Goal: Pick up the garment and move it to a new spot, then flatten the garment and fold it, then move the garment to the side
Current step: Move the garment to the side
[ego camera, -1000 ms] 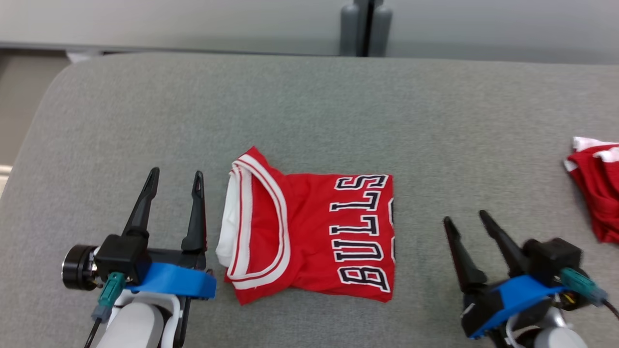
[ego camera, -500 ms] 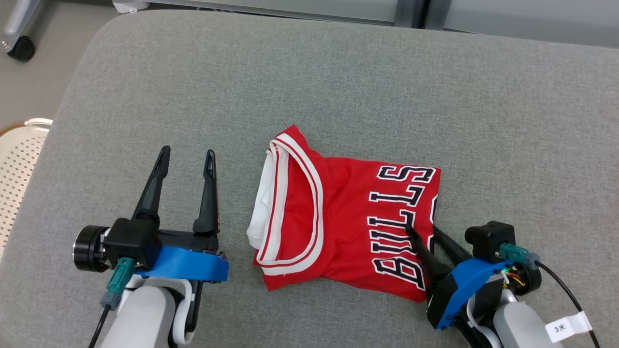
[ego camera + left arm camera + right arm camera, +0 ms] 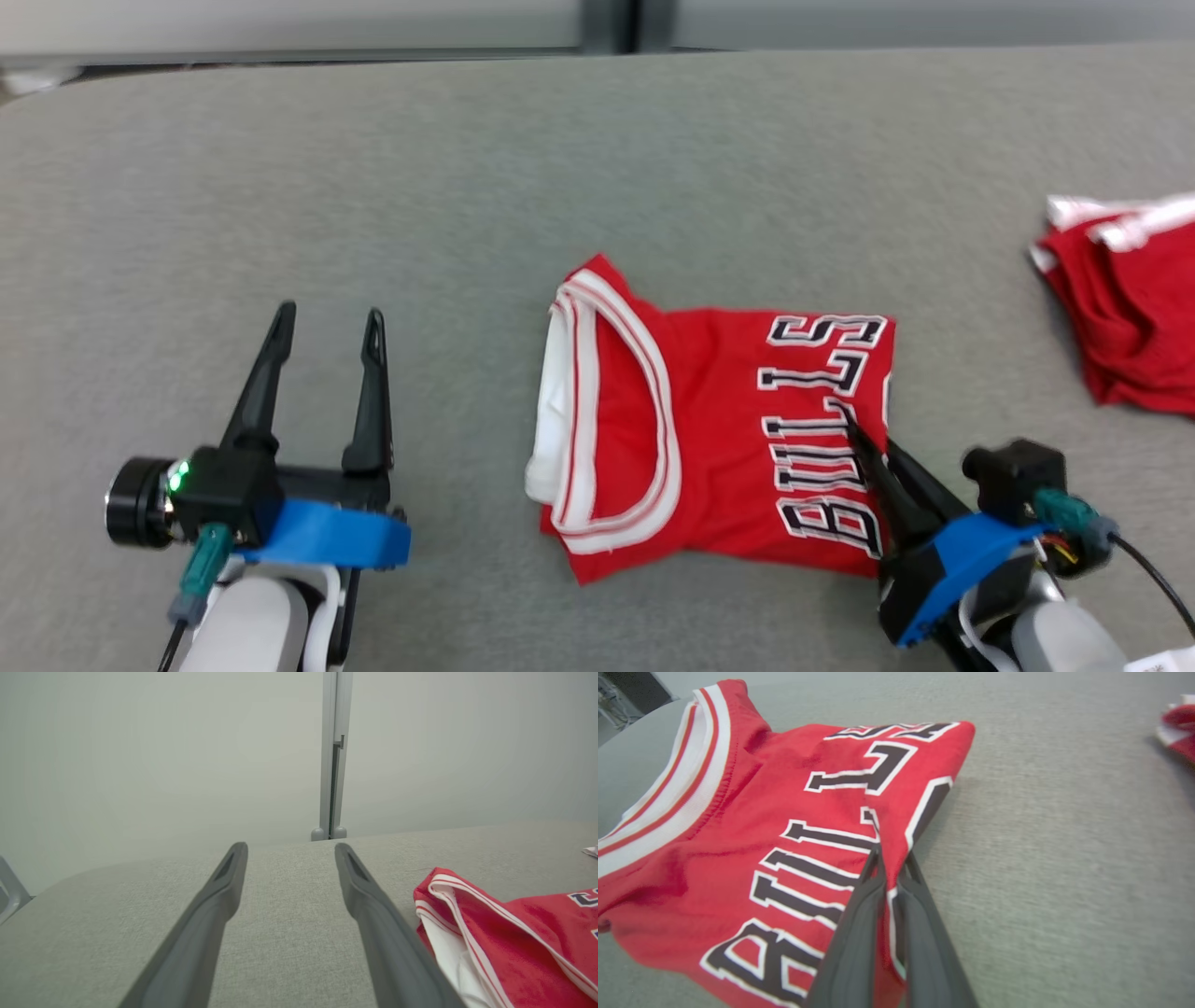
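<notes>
Grey fabric surface (image 3: pixel 597 168) lies under the garment (image 3: pixel 728 439), a red jersey already folded into a compact block, so we judge the step in hand to be the move to the side. Well off to the garment's right sits a second red heap (image 3: pixel 1130 317). Left of the garment, our left gripper (image 3: pixel 329 314) hovers with its fingers spread wide and nothing between them. Our right gripper (image 3: pixel 893 854) is at the garment's right edge, fingers drawn narrow onto a ridge of cloth beside the lettering (image 3: pixel 822 448). The blurred wrist view leaves us unsure that every folded layer is caught. To do this well we should lift only a little and travel slowly and level, so the garment's free left half trails flat instead of flopping open, and set it down short of the heap to the garment's right
</notes>
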You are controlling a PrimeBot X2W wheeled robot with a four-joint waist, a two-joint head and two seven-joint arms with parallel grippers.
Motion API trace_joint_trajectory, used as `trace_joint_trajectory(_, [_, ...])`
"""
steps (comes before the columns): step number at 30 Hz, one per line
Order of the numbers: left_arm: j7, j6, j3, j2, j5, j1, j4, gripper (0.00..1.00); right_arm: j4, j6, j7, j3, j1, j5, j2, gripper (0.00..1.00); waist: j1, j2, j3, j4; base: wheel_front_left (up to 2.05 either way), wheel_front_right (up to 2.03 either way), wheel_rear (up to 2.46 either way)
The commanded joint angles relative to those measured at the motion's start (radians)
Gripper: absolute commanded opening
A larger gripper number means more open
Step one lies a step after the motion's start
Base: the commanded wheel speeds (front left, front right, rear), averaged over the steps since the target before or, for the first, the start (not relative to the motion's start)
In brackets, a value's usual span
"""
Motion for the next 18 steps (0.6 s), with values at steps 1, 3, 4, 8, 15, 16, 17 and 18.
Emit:
trace_joint_trajectory(1, [-0.004, -0.002, 0.002, 0.01, 0.007, 0.007, -0.01, 1.0, -0.012, 0.0, -0.001, -0.015, 0.016, -0.002, -0.017, 0.0, -0.0001, -0.0002, -0.036, -0.076, 0.0, 0.0, 0.0])
trace_joint_trajectory(3, [-0.004, -0.004, -0.001, 0.015, 0.01, 0.009, -0.015, 1.0, -0.016, -0.001, -0.006, -0.035, 0.017, 0.002, -0.031, 0.0, -0.0001, -0.0002, -0.034, -0.121, 0.0, 0.0, 0.0])
trace_joint_trajectory(4, [-0.004, -0.006, -0.003, 0.019, 0.012, 0.008, -0.018, 1.0, -0.015, -0.001, -0.006, -0.043, 0.018, 0.006, -0.037, 0.0, -0.0001, -0.0002, -0.031, -0.142, 0.0, 0.0, 0.0])
trace_joint_trajectory(8, [0.011, -0.008, -0.008, 0.033, 0.02, -0.004, -0.039, 1.0, -0.011, 0.0, -0.019, -0.061, -0.006, 0.016, -0.056, 0.0, -0.0001, -0.0002, -0.014, -0.214, 0.0, 0.0, 0.0])
trace_joint_trajectory(15, [0.049, -0.018, -0.023, 0.06, 0.034, -0.04, -0.082, 1.0, 0.012, 0.0, -0.049, -0.042, -0.097, 0.036, -0.067, 0.0, -0.0001, -0.0002, 0.043, -0.28, 0.0, 0.0, 0.0])
trace_joint_trajectory(16, [0.052, -0.02, -0.025, 0.064, 0.039, -0.048, -0.088, 1.0, 0.017, 0.0, -0.056, -0.04, -0.118, 0.036, -0.071, 0.0, -0.0001, -0.0002, 0.052, -0.281, 0.0, 0.0, 0.0])
trace_joint_trajectory(17, [0.057, -0.022, -0.028, 0.067, 0.039, -0.055, -0.094, 1.0, 0.026, 0.0, -0.06, -0.039, -0.142, 0.034, -0.077, 0.0, -0.0001, -0.0002, 0.063, -0.282, 0.0, 0.0, 0.0])
trace_joint_trajectory(18, [0.06, -0.023, -0.029, 0.069, 0.039, -0.061, -0.099, 1.0, 0.033, 0.0, -0.068, -0.036, -0.166, 0.034, -0.081, 0.0, -0.0001, -0.0002, 0.072, -0.282, 0.0, 0.0, 0.0])
